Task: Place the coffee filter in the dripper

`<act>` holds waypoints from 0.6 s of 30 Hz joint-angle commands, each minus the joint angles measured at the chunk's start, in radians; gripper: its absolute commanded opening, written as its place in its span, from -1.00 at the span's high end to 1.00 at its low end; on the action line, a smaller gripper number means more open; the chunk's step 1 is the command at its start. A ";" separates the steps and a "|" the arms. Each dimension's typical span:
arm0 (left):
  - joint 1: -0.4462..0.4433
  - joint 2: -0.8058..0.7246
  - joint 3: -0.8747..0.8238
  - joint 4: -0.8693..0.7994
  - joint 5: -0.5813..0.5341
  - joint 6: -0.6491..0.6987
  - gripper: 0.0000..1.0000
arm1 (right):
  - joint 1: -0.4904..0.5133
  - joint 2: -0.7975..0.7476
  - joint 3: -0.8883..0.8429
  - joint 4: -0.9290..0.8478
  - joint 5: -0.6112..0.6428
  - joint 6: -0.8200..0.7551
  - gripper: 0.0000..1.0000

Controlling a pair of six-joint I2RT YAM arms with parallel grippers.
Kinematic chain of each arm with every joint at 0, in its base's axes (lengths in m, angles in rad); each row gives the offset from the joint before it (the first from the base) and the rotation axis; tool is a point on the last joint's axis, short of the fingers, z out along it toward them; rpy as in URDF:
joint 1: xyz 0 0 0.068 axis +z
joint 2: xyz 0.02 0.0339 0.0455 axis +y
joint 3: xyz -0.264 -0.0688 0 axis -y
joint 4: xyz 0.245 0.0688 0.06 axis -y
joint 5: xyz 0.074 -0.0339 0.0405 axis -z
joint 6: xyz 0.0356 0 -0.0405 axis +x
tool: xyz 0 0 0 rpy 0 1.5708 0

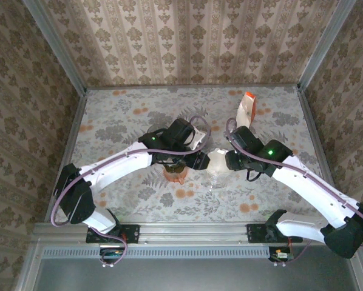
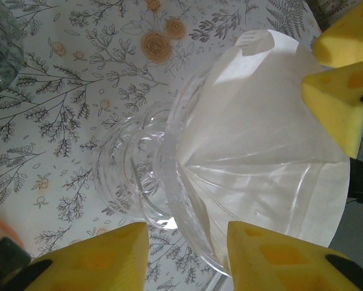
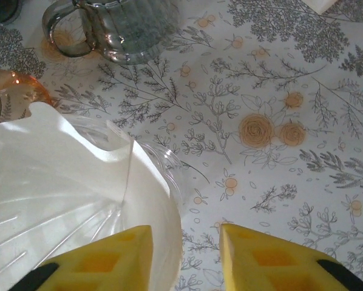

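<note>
Reaching inward from bases at the near edge of the table point(image 1: 121, 115), the two arms meet at mid-table on either side of the clear glass dripper point(image 2: 133, 176). The left gripper point(image 2: 187, 242) is released: its yellow foam pads point(image 2: 96, 260) stand parted, the dripper's rim lying in the gap with a strip of cloth visible beside one pad. Opposite, the right gripper point(image 3: 186, 242) is likewise released: one pad lies over the inside of the cone, the other over bare tablecloth, and the rim passes between them unpinched. The coffee filter point(image 2: 266, 139), a white paper cone, sits inside the dripper, lining its ribbed wall; the paper's edge rises above the glass rim, and the ribs show through the paper in the right wrist view. Seen from above, the dripper stands on the floral cloth between the two gripper tips, each just beside the filter. An orange glass point(image 1: 175, 176) stands on the table just left of the dripper, partly under the left arm. A grey glass mug point(image 3: 133, 24), handle to the left in the right wrist view, lies beyond the dripper from that camera. Farther back and to the right, a white-and-orange pack point(image 1: 247, 109) stands well apart from the dripper. Patterned wallpaper point(image 1: 187, 42) closes the scene behind.
</note>
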 commanded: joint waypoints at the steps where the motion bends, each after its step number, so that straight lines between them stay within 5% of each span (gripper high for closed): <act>1: 0.013 -0.046 0.005 0.000 0.002 -0.015 0.12 | 0.006 -0.012 0.038 -0.032 0.032 0.008 0.07; 7: 0.018 -0.064 0.006 0.009 0.004 -0.021 0.00 | 0.004 -0.004 0.042 -0.021 0.020 0.007 -0.36; 18: 0.027 -0.129 -0.013 0.041 -0.032 -0.026 -0.43 | 0.005 -0.031 0.024 0.051 -0.021 0.002 -0.50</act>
